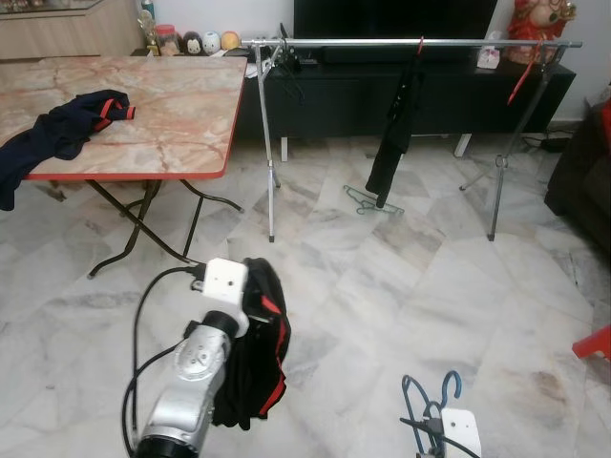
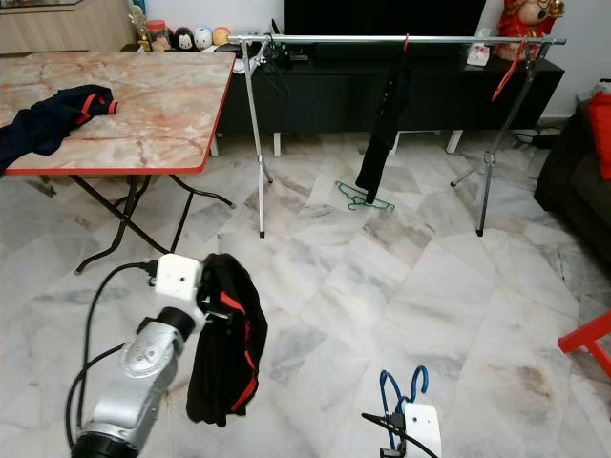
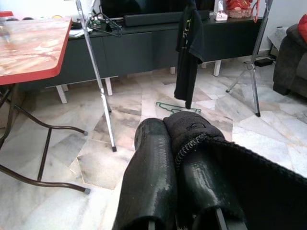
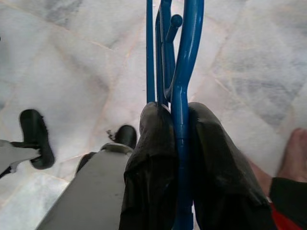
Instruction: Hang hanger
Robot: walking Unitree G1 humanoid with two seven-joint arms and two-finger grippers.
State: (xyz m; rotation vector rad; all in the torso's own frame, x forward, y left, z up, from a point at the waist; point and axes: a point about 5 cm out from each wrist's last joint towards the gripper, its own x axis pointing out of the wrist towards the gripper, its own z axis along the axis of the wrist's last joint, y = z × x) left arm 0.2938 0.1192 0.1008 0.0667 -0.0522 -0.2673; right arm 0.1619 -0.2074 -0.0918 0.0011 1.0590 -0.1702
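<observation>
Right wrist view: right gripper (image 4: pixel 181 139) clamping blue hanger (image 4: pixel 178 72), fingers (image 4: pixel 152 158) pressing both sides of its neck, high over marble floor (image 1: pixel 401 286). Left gripper (image 3: pixel 175 163) pinching black garment with red trim (image 1: pixel 256 343), which is dangling beside arm. Clothes rail (image 1: pixel 410 43) standing well ahead, one dark shirt (image 1: pixel 393 134) hanging there. Judgement: pickup done; approaching rail and hooking hanger on remaining.

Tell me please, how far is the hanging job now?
Done: one dark garment already hangs on the rail. In hand: the left hand is shut on a black and red garment, and the right hand is shut on a blue hanger. Left: the rail is far across the floor; neither item is on it yet.
</observation>
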